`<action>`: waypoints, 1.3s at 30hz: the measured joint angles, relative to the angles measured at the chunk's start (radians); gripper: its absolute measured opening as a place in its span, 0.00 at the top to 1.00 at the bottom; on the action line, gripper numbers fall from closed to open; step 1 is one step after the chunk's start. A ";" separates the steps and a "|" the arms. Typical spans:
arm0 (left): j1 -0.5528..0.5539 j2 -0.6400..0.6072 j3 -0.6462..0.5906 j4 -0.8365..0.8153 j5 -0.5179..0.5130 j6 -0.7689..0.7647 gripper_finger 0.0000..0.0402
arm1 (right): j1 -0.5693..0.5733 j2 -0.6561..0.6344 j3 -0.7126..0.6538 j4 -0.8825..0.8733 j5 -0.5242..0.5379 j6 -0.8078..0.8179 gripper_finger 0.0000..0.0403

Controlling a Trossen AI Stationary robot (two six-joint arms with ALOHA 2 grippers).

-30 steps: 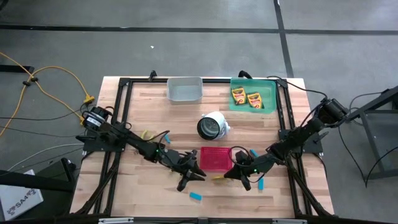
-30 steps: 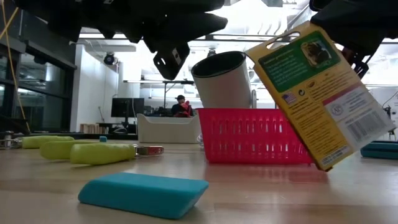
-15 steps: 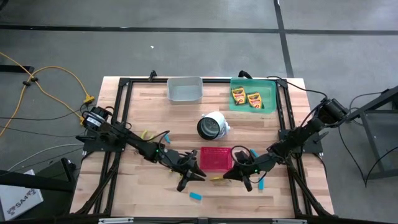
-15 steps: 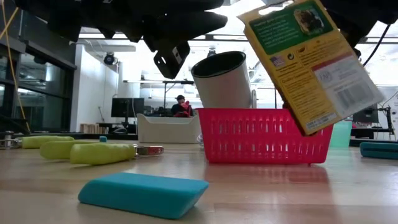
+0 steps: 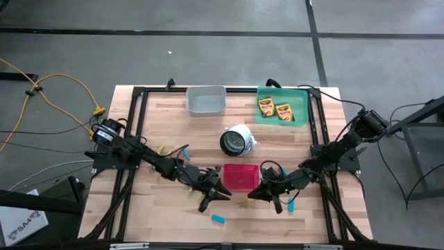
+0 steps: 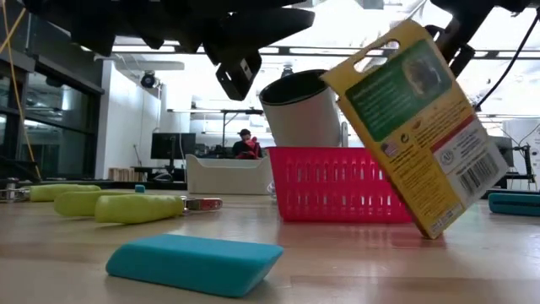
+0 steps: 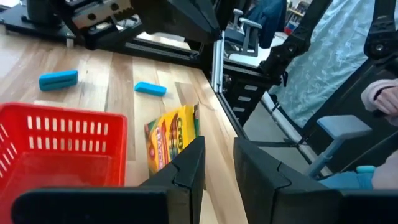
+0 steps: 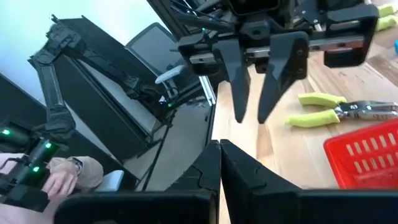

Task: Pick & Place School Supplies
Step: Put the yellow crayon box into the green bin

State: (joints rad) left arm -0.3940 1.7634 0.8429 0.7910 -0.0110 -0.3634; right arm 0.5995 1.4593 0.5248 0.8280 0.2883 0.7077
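My right gripper (image 5: 258, 195) is shut on a yellow-and-green crayon box (image 6: 418, 127), which shows in the left wrist view (image 7: 171, 138) just off the near right corner of the red basket (image 5: 241, 176). My left gripper (image 5: 211, 195) hovers open near the basket's near left corner, with nothing between its fingers (image 7: 219, 168). Two more crayon boxes (image 5: 274, 107) lie in the green tray. Yellow-green pliers (image 6: 139, 207) lie on the table at the left. A light-blue block (image 6: 194, 263) lies near the front edge. My right gripper holds the crayon box by its top edge (image 6: 434, 38), beside the hang tab. The fingers come at it from the side, nearly level. The box hangs tilted below them, with its lower corner (image 6: 434, 232) close to the table; I cannot tell whether that corner touches.
A white cylinder (image 5: 236, 140) lies behind the basket. A grey bin (image 5: 206, 100) and the green tray (image 5: 298, 104) stand at the far edge. More blue blocks (image 5: 290, 205) lie right of the basket. A person's hand (image 8: 68, 174) shows beyond the table.
My right gripper has tipped and rolled its wrist. The crayon box swung up clear of the table, then came back down near it, tilted at a different angle.
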 joint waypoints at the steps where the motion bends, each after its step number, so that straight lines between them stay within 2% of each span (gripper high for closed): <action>1: 0.000 0.000 0.000 0.003 0.000 0.000 0.80 | 0.000 0.000 0.004 0.000 0.001 -0.005 1.00; 15: 0.000 0.000 0.000 0.003 -0.001 0.000 0.80 | 0.000 0.000 0.019 -0.015 -0.029 -0.029 0.99; 27: -0.001 0.000 0.000 0.003 0.012 -0.001 0.80 | 0.043 0.000 0.019 -0.028 -0.022 -0.153 0.99; 32: -0.001 0.000 0.000 0.003 0.015 -0.002 0.80 | 0.044 0.000 0.019 -0.161 0.033 -0.057 0.99; 35: -0.002 0.000 0.000 0.003 0.025 -0.004 0.80 | 0.044 0.000 0.018 -0.240 0.029 -0.054 0.99; 39: -0.002 0.000 0.000 0.003 0.040 -0.004 0.80 | 0.044 0.000 0.018 -0.244 0.016 0.016 0.99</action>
State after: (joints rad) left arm -0.3958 1.7634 0.8431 0.7937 0.0286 -0.3676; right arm 0.6437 1.4597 0.5430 0.5844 0.3043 0.7235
